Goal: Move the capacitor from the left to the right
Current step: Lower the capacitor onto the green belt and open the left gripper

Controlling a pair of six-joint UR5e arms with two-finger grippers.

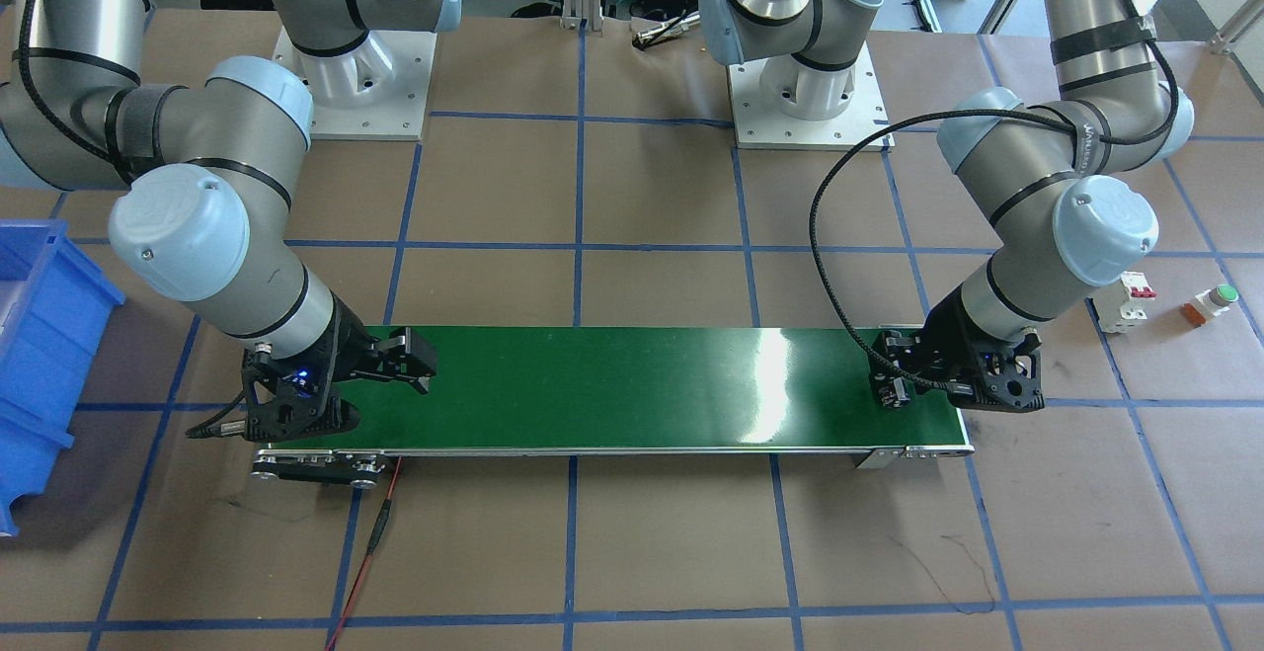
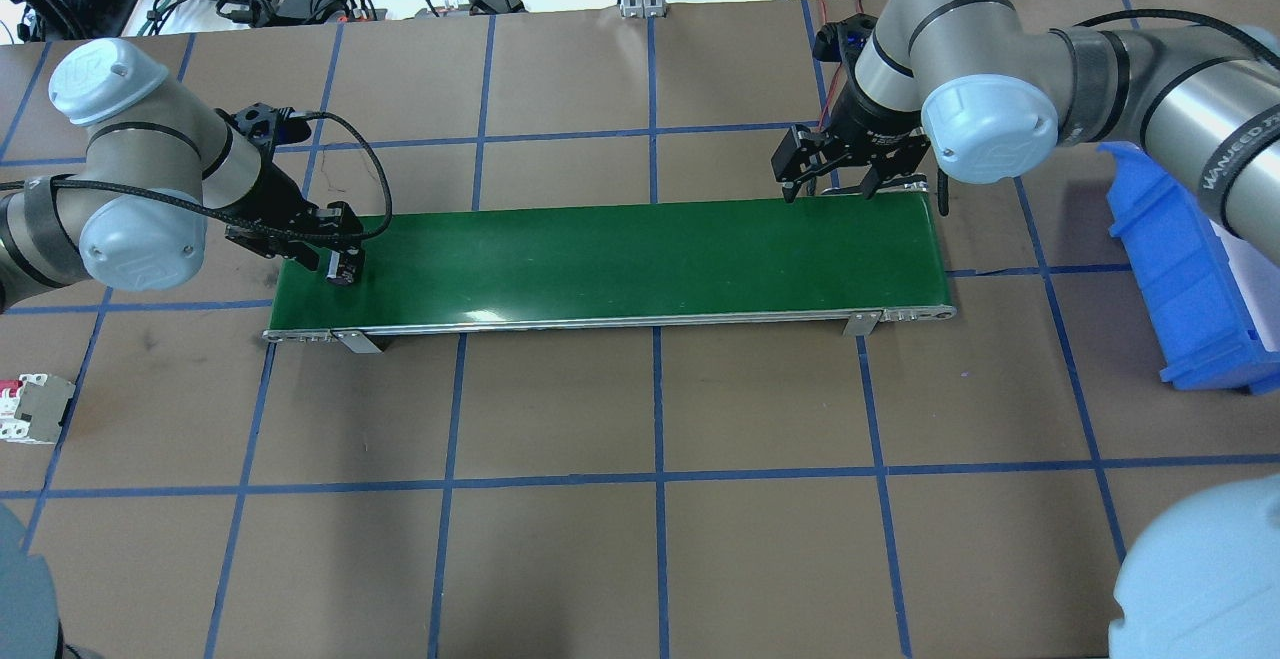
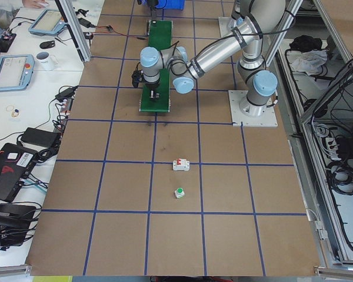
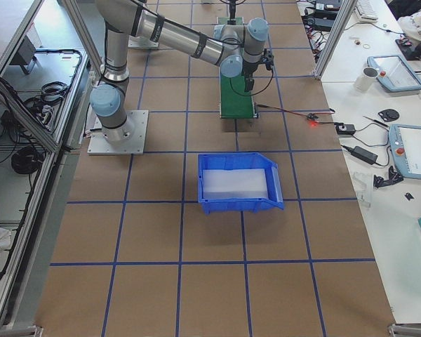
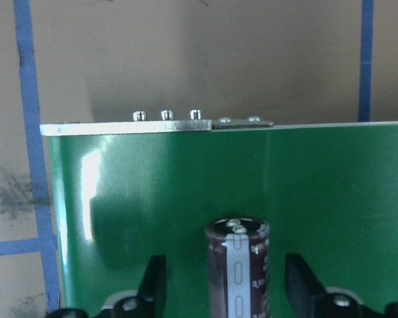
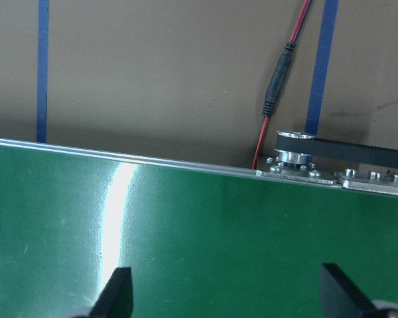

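The capacitor [image 5: 237, 265], a dark stubby cylinder with a light stripe and a silvery top, lies on its side on the green conveyor belt [image 2: 640, 259] near its left end. It also shows in the overhead view [image 2: 342, 274]. My left gripper [image 5: 227, 281] is open around it, with a gap on each side between its fingers [image 5: 154, 285] and the capacitor. In the overhead view the left gripper [image 2: 338, 261] is low over the belt's left end. My right gripper [image 2: 835, 179] is open and empty above the belt's far right edge; it also shows in the right wrist view [image 6: 229, 298].
A blue bin [image 2: 1180, 269] stands on the table to the right of the belt. A white breaker with red switches [image 1: 1134, 300] and a green-capped push button [image 1: 1213, 302] lie on the table left of the belt. A red and black cable [image 6: 278, 86] runs by the belt's right end.
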